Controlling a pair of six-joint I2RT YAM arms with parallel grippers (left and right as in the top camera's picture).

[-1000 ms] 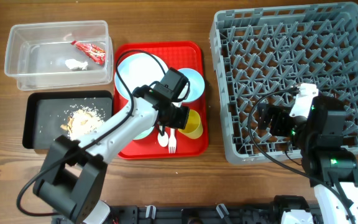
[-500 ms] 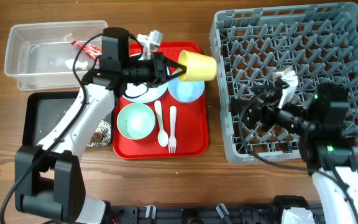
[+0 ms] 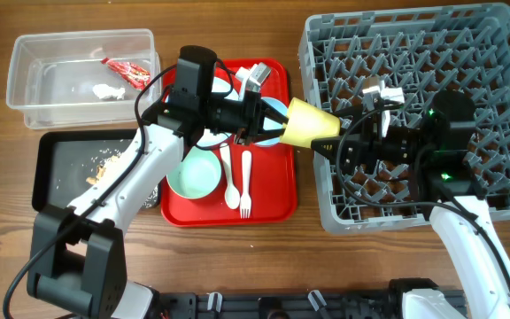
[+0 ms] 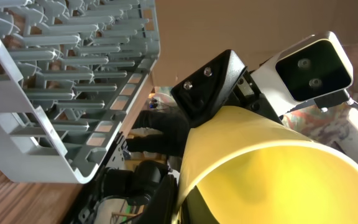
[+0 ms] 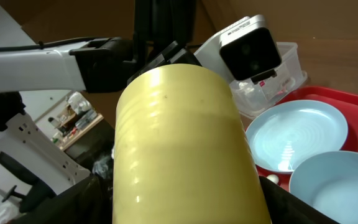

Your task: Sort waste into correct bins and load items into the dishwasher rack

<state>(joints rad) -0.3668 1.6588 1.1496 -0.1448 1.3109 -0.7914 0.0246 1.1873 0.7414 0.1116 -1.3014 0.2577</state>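
Handover step. The left hand (image 3: 268, 125) pinches the yellow cup (image 3: 308, 124) at its rim, mid-air over the gap between the red tray (image 3: 273, 208) and the dishwasher rack (image 3: 503, 106). The right hand (image 3: 328, 147) is spread, with its fingers either side of the cup base. Likely next: right clamps, left lets go, cup goes on the pegs.

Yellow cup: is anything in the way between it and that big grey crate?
Only the right gripper, which meets the yellow cup at the left edge of the rack. The left gripper holds the cup from the red tray side. Nothing else visible blocks the way.
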